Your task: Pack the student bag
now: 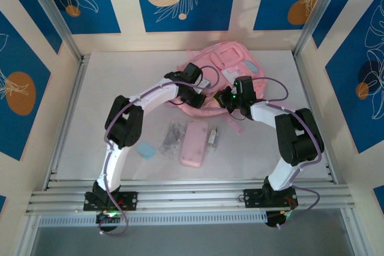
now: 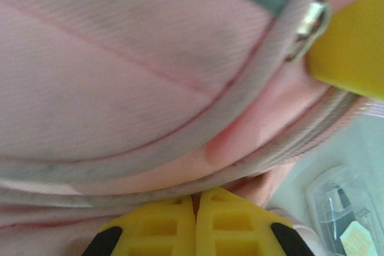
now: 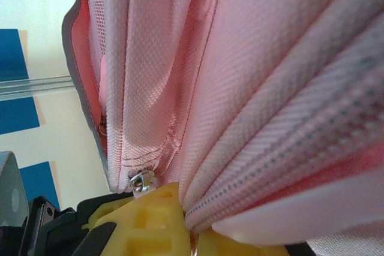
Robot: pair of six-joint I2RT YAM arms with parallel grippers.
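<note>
While the student bag lies flat at the far middle of the bench, both arms reach in to its near edge. The left pincer meets that edge from the left. In the left wrist view its yellow fingers are pressed together with a fold of the bag's pink cloth nipped at their tips, below a grey piped seam and a metal zip pull. The right pincer comes in from the right, just beside the other. The right wrist view shows it clamped on the bag's zip edge, the zip teeth running down between its fingers. Nearer the arms, apart from the bag, lie a flat pink pencil case, a small clear box just beside its right side, a heap of small grey things and a blue eraser
</note>
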